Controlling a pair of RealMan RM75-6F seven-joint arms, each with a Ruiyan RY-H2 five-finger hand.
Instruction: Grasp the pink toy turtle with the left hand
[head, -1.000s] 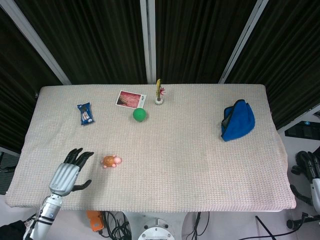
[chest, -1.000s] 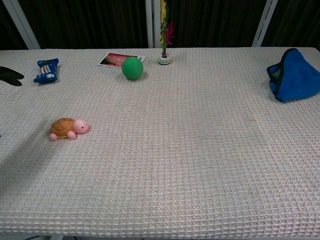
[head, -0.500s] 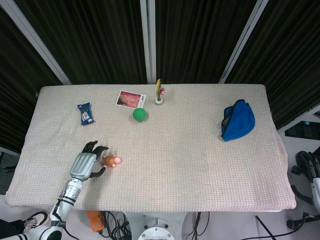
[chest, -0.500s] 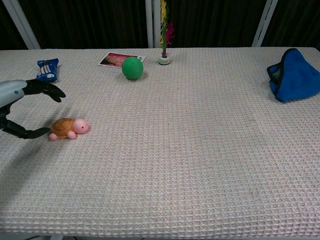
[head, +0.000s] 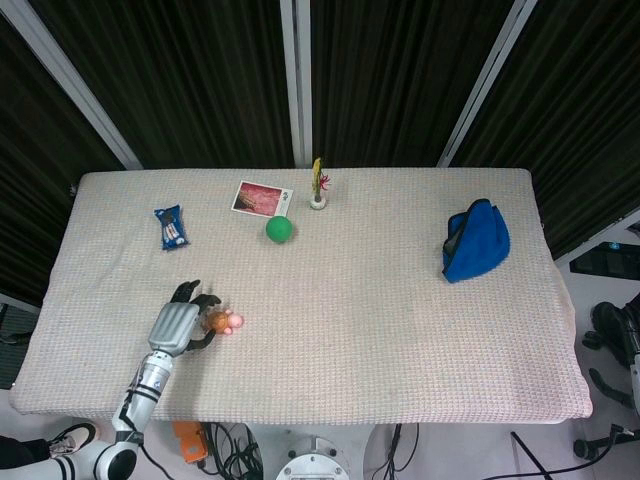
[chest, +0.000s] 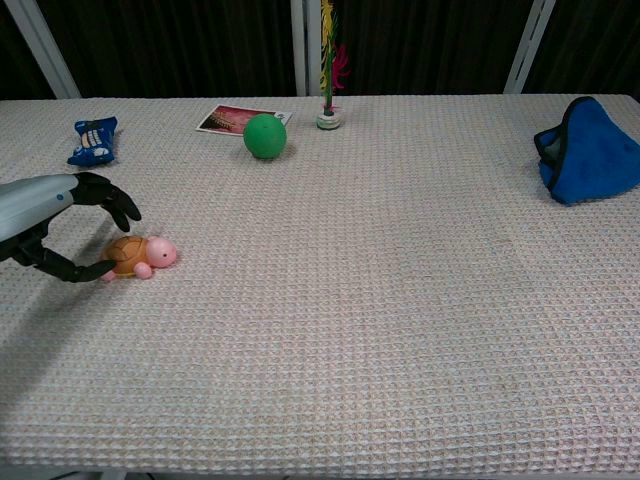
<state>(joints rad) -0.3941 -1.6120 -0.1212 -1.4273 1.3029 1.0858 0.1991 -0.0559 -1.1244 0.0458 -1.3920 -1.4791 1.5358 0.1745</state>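
1. In the head view, our left hand (head: 180, 325) sits over the near-left part of the desk (head: 400, 340). Its dark fingers (head: 203, 300) curve toward the turtle (head: 222, 321), which lies just beyond the fingertips, on the side away from the wrist.
2. From above, the turtle's long axis runs roughly in line with the hand's reach, shell toward the fingers and pink head pointing away. Whether the fingers touch the shell we cannot tell here.
3. Our right hand (head: 627, 345) hangs off the desk's far right edge, well apart from the turtle. It is partly cut off, so we cannot tell how its fingers lie. The left hand is plainly the nearer one.
4. In the chest view, the left hand (chest: 55, 228) is spread, holding nothing. The upper fingers (chest: 115, 203) arch above and behind the turtle (chest: 137, 256), and the thumb (chest: 70, 268) reaches low along the cloth to the shell's rear edge, touching it or nearly so.
5. We judge that the coming move turns on this bracket: the shell lies between thumb and fingers, so curling them in should take it.
6. The desk (chest: 400, 330) wears a pale waffle-weave cloth, which may let the toy slide.
7. Farther from the hand lie a blue packet (chest: 93, 139), a ball (chest: 265, 135) and a card (chest: 243, 119). Far across sits a blue pouch (chest: 590, 150). Dark curtains (head: 200, 80) close the room behind.
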